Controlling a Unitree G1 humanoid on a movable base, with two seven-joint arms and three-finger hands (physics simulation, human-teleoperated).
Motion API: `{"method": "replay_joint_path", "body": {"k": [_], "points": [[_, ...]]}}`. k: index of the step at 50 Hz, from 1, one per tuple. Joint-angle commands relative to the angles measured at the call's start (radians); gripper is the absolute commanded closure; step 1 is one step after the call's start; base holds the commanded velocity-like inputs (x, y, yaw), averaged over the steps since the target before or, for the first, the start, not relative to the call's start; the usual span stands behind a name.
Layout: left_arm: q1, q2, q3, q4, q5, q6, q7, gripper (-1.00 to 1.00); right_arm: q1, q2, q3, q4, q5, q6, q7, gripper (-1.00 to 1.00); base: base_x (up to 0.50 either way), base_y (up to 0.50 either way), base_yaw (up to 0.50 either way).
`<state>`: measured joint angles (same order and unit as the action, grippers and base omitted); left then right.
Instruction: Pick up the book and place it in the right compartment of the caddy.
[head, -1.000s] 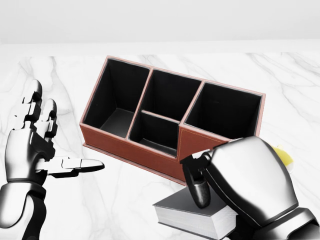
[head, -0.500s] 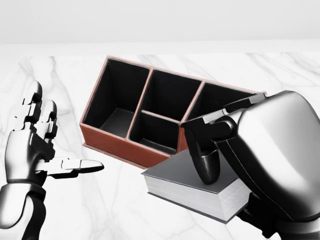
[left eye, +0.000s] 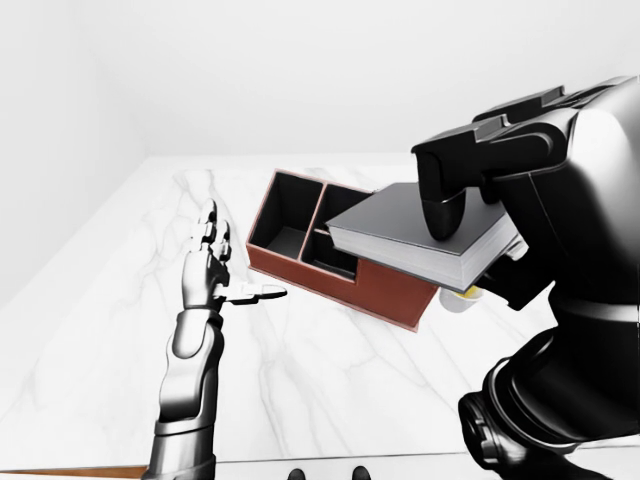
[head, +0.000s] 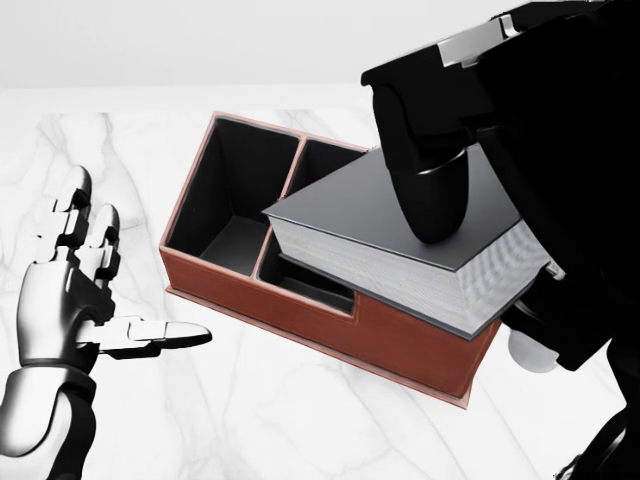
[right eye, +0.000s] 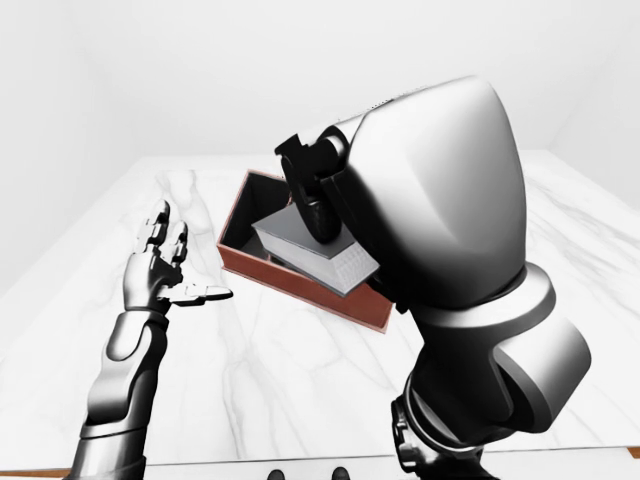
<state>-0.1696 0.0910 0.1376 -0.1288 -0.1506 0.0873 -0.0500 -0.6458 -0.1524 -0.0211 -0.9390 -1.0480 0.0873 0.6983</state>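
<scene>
The right robot hand is clamped on the book, with one dark finger pressing on the grey cover and the rest of the grip under the book, hidden from view. The book is held in the air, lying nearly flat, above the middle and right part of the caddy, so it covers the right compartment in the head view. I think the main risk is here: a flat book is wider than the compartment opening (as far as I can judge), so it may land on the red-brown walls and rest there instead of going in, unless it is turned on its edge. The big forearm also hides the target, so the aiming is partly blind. The left robot hand has its fingers spread apart and holds nothing, well apart from the caddy above the marble counter. A small pale object beside the caddy could be knocked.
</scene>
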Motion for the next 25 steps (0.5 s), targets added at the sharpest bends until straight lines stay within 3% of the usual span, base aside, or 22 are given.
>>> {"method": "replay_joint_path", "body": {"k": [1,14,25], "points": [[-0.001,-0.002,-0.005,-0.004,0.003,0.000,-0.003,-1.00,-0.220,-0.088,-0.048,0.153,0.020,0.000,0.000,1.00,0.00,0.00,0.00],[-0.019,0.013,0.015,0.018,-0.015,0.000,-0.010,-1.00,-0.398,-0.165,-0.053,0.528,0.056,0.000,0.000,1.00,0.00,0.00,0.00],[-0.029,0.026,0.032,0.033,-0.033,0.000,-0.013,-1.00,-0.534,-0.200,-0.042,0.997,0.054,0.000,0.000,1.00,0.00,0.00,0.00]]}}
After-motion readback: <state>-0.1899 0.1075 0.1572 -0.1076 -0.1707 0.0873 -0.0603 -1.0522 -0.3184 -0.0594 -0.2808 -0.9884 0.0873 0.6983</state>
